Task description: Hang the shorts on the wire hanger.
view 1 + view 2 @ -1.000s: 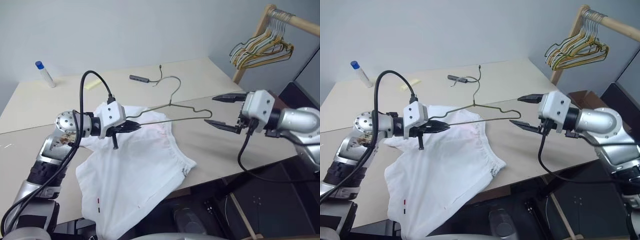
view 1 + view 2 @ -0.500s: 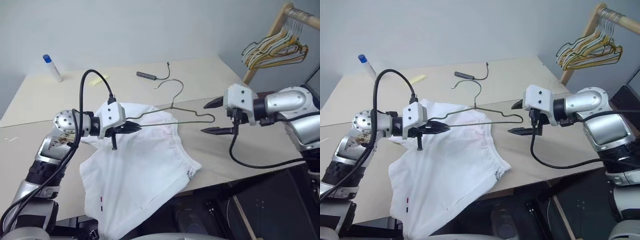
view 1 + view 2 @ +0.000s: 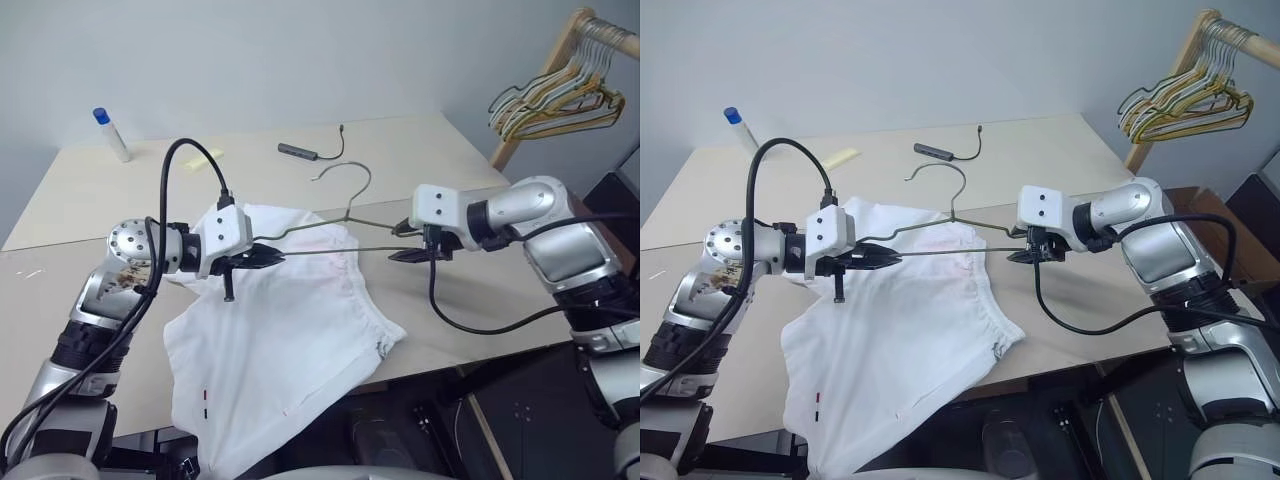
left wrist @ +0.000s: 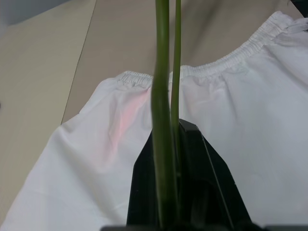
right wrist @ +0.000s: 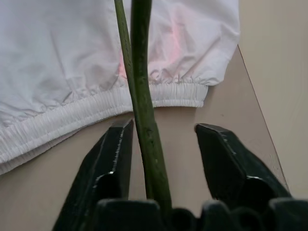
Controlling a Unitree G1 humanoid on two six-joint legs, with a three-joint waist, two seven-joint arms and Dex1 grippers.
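The white shorts lie spread on the table, one leg hanging over the front edge. Above them the thin olive wire hanger is held roughly level, hook toward the back. My left gripper is shut on the hanger's left end; the wire runs out from between its black fingers. My right gripper is at the hanger's right end. Its fingers stand apart with the wire between them, nearer one finger, over the elastic waistband.
A wooden rack with bunched hangers stands at the back right. A blue-capped bottle, a yellow note and a dark adapter with cable lie on the beige table behind the shorts.
My right gripper has moved left and down onto the hanger's right end and its fingers have narrowed around the wire. The left gripper has kept still. The camera has shifted.
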